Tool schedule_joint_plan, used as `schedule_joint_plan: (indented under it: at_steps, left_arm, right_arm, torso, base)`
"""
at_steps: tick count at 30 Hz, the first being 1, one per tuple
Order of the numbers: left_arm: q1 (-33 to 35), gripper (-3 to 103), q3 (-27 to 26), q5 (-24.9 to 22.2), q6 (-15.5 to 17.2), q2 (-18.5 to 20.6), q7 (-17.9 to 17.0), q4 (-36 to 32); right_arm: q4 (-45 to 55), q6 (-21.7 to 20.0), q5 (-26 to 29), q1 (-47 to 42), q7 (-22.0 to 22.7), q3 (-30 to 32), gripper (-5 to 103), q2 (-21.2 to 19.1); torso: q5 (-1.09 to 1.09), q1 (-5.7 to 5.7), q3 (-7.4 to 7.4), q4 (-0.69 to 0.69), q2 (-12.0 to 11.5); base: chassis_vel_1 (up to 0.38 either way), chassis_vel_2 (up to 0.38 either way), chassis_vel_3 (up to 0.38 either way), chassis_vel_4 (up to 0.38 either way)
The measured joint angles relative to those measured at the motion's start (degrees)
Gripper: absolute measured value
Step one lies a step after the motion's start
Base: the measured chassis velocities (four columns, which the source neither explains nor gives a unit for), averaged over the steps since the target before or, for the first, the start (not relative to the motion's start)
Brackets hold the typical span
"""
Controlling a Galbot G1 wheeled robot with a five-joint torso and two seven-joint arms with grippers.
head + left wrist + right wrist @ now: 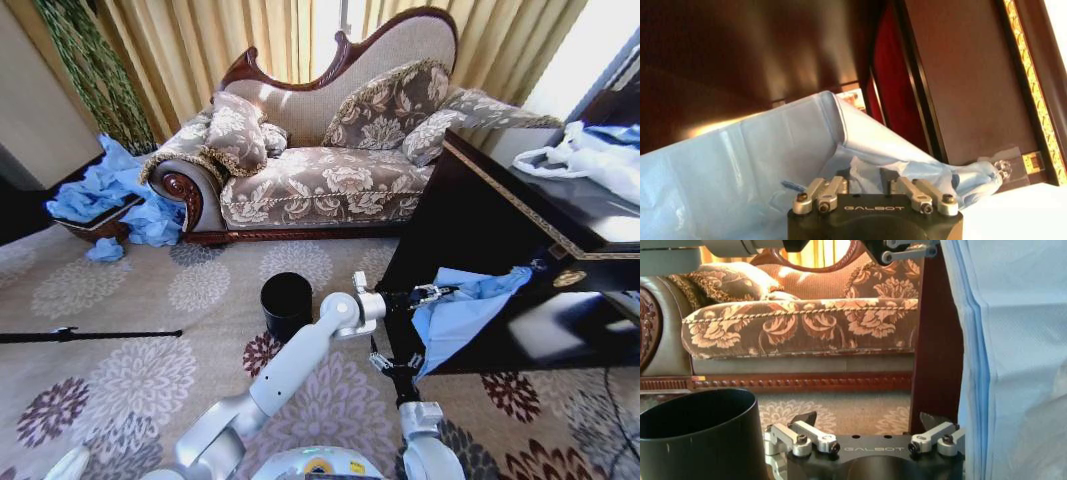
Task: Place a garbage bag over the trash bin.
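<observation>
Left claw (870, 192) marked GALBOT, closing on garbage bag (760, 165)

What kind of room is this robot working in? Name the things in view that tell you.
Probably a furnished sitting room or hotel suite: an ornate floral chaise sofa with cushions, gold curtains behind it, a flower-patterned carpet and a dark wooden cabinet with gold trim.

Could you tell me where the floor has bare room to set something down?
Bare carpet lies between the sofa and the trash bin. It is crowded where the garbage bag hangs beside the dark cabinet, and around the heap of blue bags.
</observation>
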Motion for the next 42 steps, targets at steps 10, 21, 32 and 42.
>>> schedule_joint_plan:
  at_steps: [10,21,32,42]
  left_arm:
    - [0.34,1,0.04,2.49,-0.66,-0.08,1.07,0.02]
    - [0.29,0,-0.02,5.49,-1.08,0.58,1.02,-0.37]
    - [0.46,0,-0.21,11.16,-0.11,3.39,-1.42,-2.20]
    - [0.66,0,-0.72,15.18,2.27,6.66,-3.88,-3.87]
  right_arm:
    - [-0.06,0.07,-0.07,0.13,-0.01,-0.23,100,0.18]
    - [-0.06,0.23,-0.08,0.09,-0.05,-0.17,100,0.15]
    - [0.26,0.59,-0.24,-0.27,-0.09,-0.32,100,0.36]
    - [0.74,0.84,-0.50,-0.73,-0.15,-0.53,100,0.69]
  torso:
    - [0.00,0.00,0.00,0.00,0.02]
    - [0.00,0.00,0.00,0.00,0.02]
    - [0.00,0.00,0.00,0.00,0.01]
    - [-0.01,0.00,0.00,0.00,0.00]
  base:
    - [0.000,0.000,0.000,0.000]
    - [0.000,0.000,0.000,0.000]
    - [0.000,0.000,0.000,0.000]
    - [0.000,0.000,0.000,0.000]
